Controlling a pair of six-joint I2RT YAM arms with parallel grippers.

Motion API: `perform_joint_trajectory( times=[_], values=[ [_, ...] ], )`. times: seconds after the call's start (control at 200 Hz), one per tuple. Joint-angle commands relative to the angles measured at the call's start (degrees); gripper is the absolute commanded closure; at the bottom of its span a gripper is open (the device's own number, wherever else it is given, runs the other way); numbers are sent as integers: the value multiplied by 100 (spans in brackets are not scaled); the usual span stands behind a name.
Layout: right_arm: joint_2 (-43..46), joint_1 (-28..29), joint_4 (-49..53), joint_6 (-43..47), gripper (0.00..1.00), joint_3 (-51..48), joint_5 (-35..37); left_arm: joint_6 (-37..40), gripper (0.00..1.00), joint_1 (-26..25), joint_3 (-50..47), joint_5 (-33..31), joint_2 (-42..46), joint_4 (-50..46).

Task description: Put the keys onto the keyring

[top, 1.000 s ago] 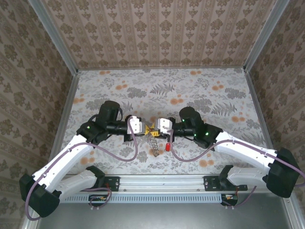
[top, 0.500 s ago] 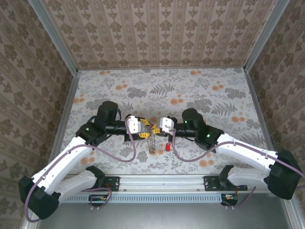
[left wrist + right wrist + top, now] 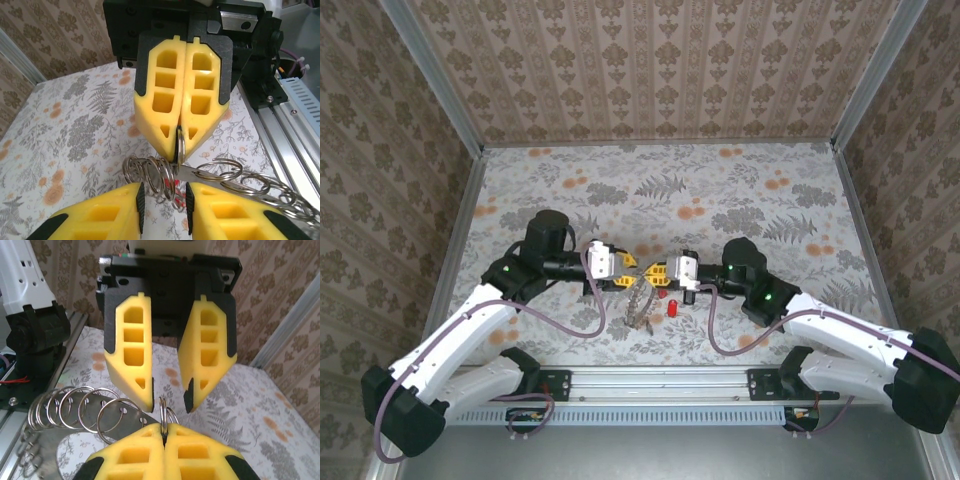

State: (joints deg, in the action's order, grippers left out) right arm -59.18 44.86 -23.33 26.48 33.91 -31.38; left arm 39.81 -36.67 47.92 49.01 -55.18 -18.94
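The keyring point(image 3: 164, 412) is a thin silvery ring standing upright, and my right gripper point(image 3: 164, 429) is shut on its lower part. From it runs a flat metal strip point(image 3: 210, 172) carrying several more silvery rings point(image 3: 150, 175). My left gripper point(image 3: 164, 195) is open, its fingers on either side of those rings without touching them. In the top view the two grippers face each other, left point(image 3: 625, 275) and right point(image 3: 653, 272), with the ring bundle point(image 3: 640, 306) hanging between them. Two red-headed keys point(image 3: 675, 306) lie on the table just right of the bundle, and red shows through the rings point(image 3: 170, 185).
The floral table point(image 3: 740, 200) is walled on three sides by patterned panels. A metal rail point(image 3: 660, 385) with the arm bases runs along the near edge. The left arm's black base point(image 3: 35, 340) stands close behind the rings in the right wrist view.
The right arm has drawn back to the right, so the gap between the grippers has widened. The ring bundle hangs lower and a second red key shows beside it.
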Motion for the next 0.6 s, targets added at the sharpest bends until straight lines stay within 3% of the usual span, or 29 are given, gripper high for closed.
perform_joint_trajectory(
  times=[0.0, 0.28, 0.48, 0.595],
  values=[
    [137, -28, -719, 59, 100, -62, -422, -122, 71, 23, 141, 407, 63, 346],
    [13, -29, -872, -32, 100, -27, -413, -204, 72, 1, 17, 570, 242, 637],
    [-205, -30, -1195, -344, 100, -23, -502, -226, 85, 3, -42, 584, 342, 711],
    [-308, -30, -1397, -474, 100, -12, -512, -223, 87, -7, -65, 652, 326, 698]
  ],
)
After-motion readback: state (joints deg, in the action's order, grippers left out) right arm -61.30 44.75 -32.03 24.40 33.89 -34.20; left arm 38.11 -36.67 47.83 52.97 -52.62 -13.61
